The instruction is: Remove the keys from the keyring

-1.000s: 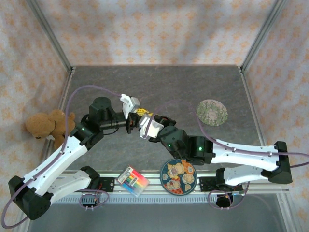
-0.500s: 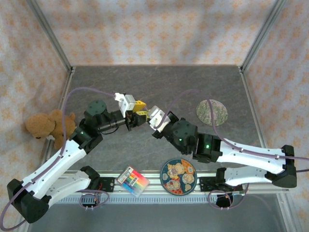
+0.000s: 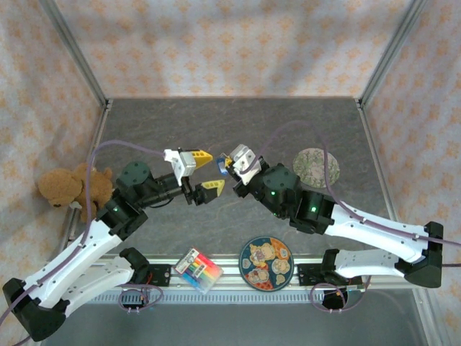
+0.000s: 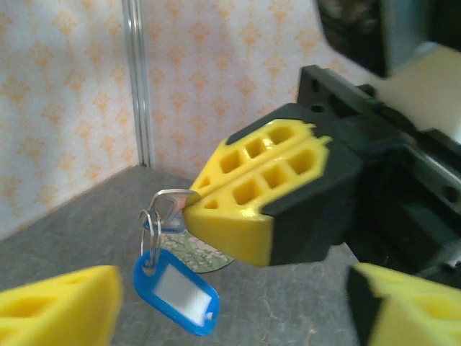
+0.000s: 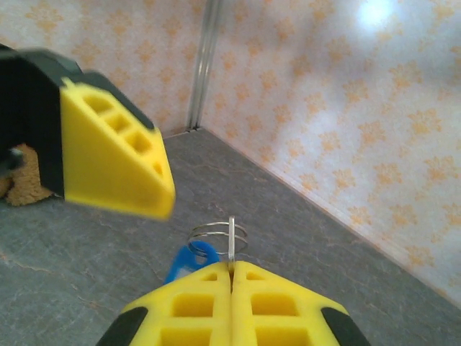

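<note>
Where the two arms meet above the middle of the table (image 3: 238, 122), the right gripper (image 3: 227, 158) is squeezed together on the key (image 4: 171, 196), a small silvery sliver poking out from between its yellow fingertips (image 4: 245, 191). Off the key hangs the keyring (image 4: 176, 292): a thin wire coil, and under it a bright blue tag with a pale window. It dangles clear of the grey tabletop, touched by nothing else. From the right wrist the key shows only as a thin upright edge rising from the seam of the closed fingers, with the coil lying across it and the blue tag peeping out to the left. The left gripper (image 3: 206, 171) faces it from the left with its jaws spread wide and nothing between them. One finger (image 3: 197, 154) sits above the line of the keyring and the other lower down, both near it but apart from it. To the right of the keyring a round mottled plate (image 3: 316, 167) lies flat on the table. A teddy bear (image 3: 68, 186) slumps at the left edge. Along the near rail sit a box of crayons (image 3: 198, 270) and a cartoon plate (image 3: 265, 262).
</note>
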